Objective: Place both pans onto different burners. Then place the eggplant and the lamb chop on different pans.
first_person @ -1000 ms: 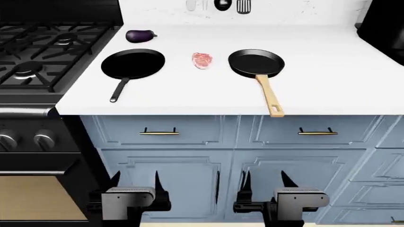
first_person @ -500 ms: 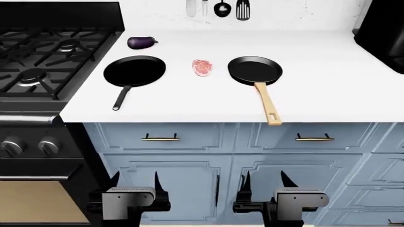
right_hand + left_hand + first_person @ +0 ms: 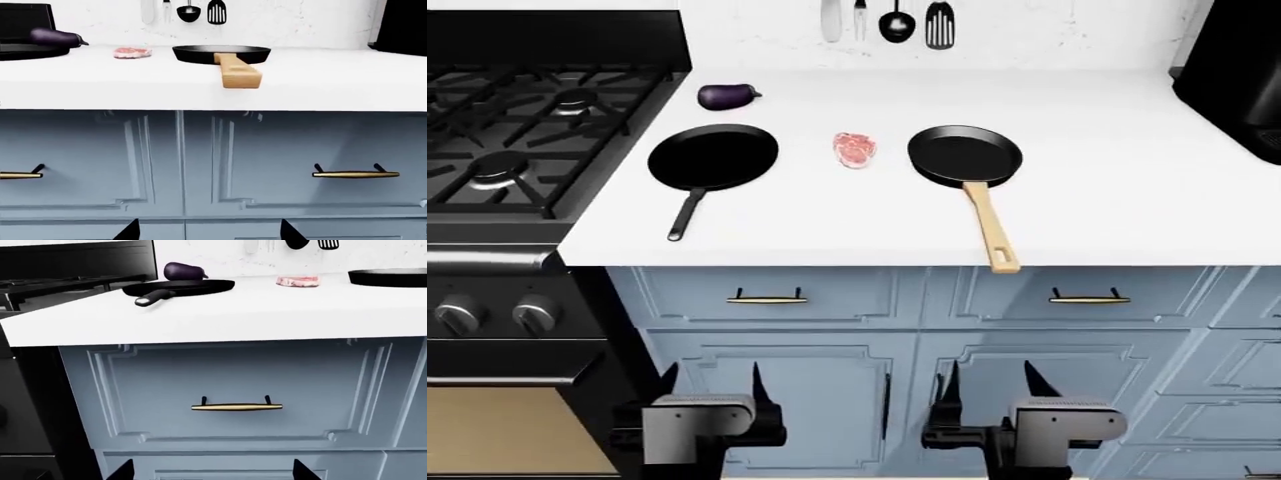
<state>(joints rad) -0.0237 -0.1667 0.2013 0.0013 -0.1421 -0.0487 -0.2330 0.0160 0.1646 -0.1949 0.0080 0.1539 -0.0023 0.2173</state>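
On the white counter (image 3: 1121, 210) lie a flat black pan with a thin black handle (image 3: 711, 158) (image 3: 180, 287) and a deeper pan with a wooden handle (image 3: 965, 155) (image 3: 221, 53). The pink lamb chop (image 3: 854, 148) (image 3: 297, 281) (image 3: 132, 52) rests between them. The purple eggplant (image 3: 726, 95) (image 3: 182, 271) (image 3: 55, 36) sits behind the flat pan. Stove burners (image 3: 491, 170) (image 3: 571, 100) are at the left, all bare. My left gripper (image 3: 711, 385) (image 3: 208, 471) and right gripper (image 3: 997, 383) (image 3: 208, 230) hang low before the blue cabinets, both open and holding nothing.
Blue drawers with brass handles (image 3: 765, 296) (image 3: 1088, 296) front the counter. Utensils (image 3: 894, 20) hang on the back wall. A black appliance (image 3: 1234, 70) stands at the counter's far right. Stove knobs (image 3: 487, 316) sit below the grates.
The head view has shifted so the counter, pans and stove appear lower in the frame. Both grippers stay low and open, as before.
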